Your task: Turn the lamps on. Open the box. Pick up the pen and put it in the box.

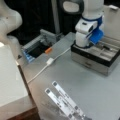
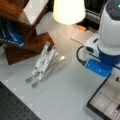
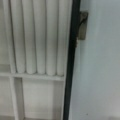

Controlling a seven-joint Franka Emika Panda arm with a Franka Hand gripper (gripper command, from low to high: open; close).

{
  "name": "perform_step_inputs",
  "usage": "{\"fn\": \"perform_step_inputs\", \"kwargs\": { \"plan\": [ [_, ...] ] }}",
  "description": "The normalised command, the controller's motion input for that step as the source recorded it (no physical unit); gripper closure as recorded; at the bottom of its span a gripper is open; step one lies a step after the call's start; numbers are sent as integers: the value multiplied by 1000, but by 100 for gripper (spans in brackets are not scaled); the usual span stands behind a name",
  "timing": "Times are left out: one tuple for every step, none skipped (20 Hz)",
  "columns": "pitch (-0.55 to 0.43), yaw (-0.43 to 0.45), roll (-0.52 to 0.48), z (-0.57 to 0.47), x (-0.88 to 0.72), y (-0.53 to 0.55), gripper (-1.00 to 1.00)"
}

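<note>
Wrist view: open box (image 3: 37,95), beige compartments.

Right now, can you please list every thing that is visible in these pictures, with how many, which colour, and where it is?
box: one, black rim, silver-grey sides, open, pale lined compartments; a front view's right.
pen: one, black, lying inside the box.
lamp: one, cream shade, lit; a front view's top.
white strips: several, white with dark ends, on the table; a front view's bottom.
cable: one, white, across the table.
orange piece: one, near the dark tray at a front view's upper left.
wooden stand: one, brown; a front view's left.
table: one, grey.
robot arm: one, white with blue part, above the box; its pincer is open.
</note>
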Motion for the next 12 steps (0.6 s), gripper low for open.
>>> {"fn": "perform_step_inputs", "kwargs": {
  "plan": [
    [-1,151,-47,63,42,-347,-100],
    [-14,154,-48,64,36,-390,-100],
    [-3,148,-47,64,30,-432,-100],
    [37,117,-22,42,-21,-338,-100],
    [34,113,-6,34,-21,-387,-100],
    [36,107,-2,24,-34,-371,-100],
    [47,98,13,24,-48,-395,-100],
    [40,94,28,21,-70,-397,-100],
    [36,88,32,22,-81,-412,-100],
    [31,84,32,22,-91,-380,-100],
    [32,76,30,21,-106,-377,-100],
    [29,70,30,20,-117,-348,-100]
  ]
}}
